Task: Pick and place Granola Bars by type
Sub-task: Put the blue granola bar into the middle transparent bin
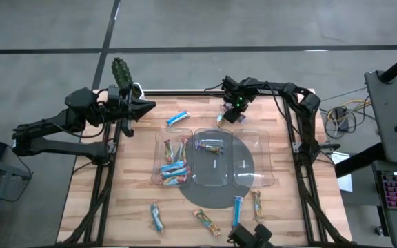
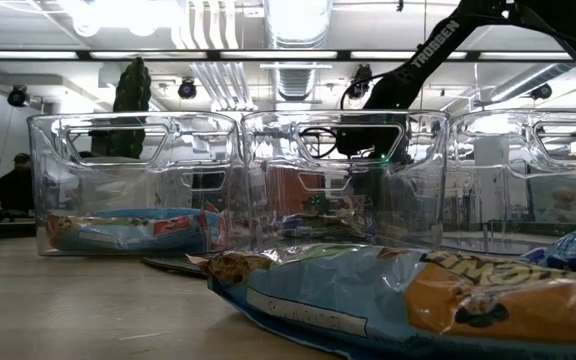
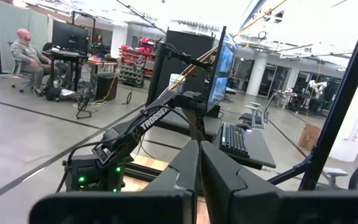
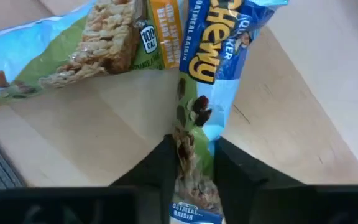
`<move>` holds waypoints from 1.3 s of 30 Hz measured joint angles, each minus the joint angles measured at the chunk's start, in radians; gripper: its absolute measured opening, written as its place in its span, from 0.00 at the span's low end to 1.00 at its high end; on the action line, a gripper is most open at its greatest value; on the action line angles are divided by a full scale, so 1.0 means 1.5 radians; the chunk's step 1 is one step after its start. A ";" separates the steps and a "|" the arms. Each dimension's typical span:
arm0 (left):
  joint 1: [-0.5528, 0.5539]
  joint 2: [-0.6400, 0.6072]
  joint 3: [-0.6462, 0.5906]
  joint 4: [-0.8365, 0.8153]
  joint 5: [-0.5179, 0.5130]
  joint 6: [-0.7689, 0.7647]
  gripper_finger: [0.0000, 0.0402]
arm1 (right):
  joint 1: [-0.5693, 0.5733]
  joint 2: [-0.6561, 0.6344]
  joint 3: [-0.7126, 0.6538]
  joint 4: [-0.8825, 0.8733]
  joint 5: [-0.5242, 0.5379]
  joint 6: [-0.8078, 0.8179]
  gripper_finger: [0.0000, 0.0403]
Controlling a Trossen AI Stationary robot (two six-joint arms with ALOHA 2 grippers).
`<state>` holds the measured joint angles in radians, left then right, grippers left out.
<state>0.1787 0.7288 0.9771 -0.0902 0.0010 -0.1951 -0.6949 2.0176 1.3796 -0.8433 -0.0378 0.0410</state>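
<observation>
Granola Bars are the work here, and 1 of them, a blue Chewy oatmeal raisin bar (image 4: 211,81), is sitting between the 2 dark fingers of the right gripper (image 4: 192,163), which are closing in on the wrapper's lower end and pinching it across its narrow width. In the high view that right gripper (image 1: 231,110) is working near the far edge of the table (image 1: 88,200), just beyond the clear tray (image 1: 260,180), and a second bar with a light blue and green wrapper (image 4: 73,50) is lying just beside the gripped one, their ends nearly touching.

Judging by the look, the bar is light and the foil wrapper is slick and crinkly, with a soft, slightly bendable bar inside, so a hold near 1 end is likely letting the free end droop or swing. A grasp across the middle of the short width would be steadier, and only mild squeeze seems needed, since hard pressure could crush the oats.

Farther out, the tray's left compartment is holding several blue bars (image 1: 174,169), the middle compartment is holding 1 darker bar (image 1: 210,146), and the right compartment is looking bare. 1 blue bar (image 1: 178,119) is lying loose near the far edge, and 4 more (image 1: 156,217) are scattered along the near edge.

Over by the far left corner, the left gripper (image 1: 143,106) is waiting, clenched and holding nothing.
</observation>
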 joint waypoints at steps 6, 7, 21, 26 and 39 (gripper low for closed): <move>0.000 0.000 0.000 0.000 0.000 0.000 0.00 | 0.000 -0.021 0.001 -0.008 0.000 -0.004 0.12; 0.000 0.000 0.000 0.000 0.000 0.000 0.00 | 0.001 -0.030 0.001 -0.010 0.000 -0.009 0.11; 0.000 0.000 0.000 0.000 0.000 0.007 0.00 | 0.029 -0.274 0.001 -0.014 -0.135 -0.032 0.10; 0.000 0.000 0.000 0.000 0.001 0.013 0.00 | 0.093 -0.351 0.001 -0.013 -0.176 -0.024 0.10; 0.000 0.000 0.000 0.000 0.001 0.015 0.00 | 0.321 -0.337 0.001 0.052 -0.190 0.060 0.09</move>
<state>0.1789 0.7288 0.9771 -0.0906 0.0017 -0.1722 -0.2137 1.5116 1.3804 -0.7657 -0.3225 0.1311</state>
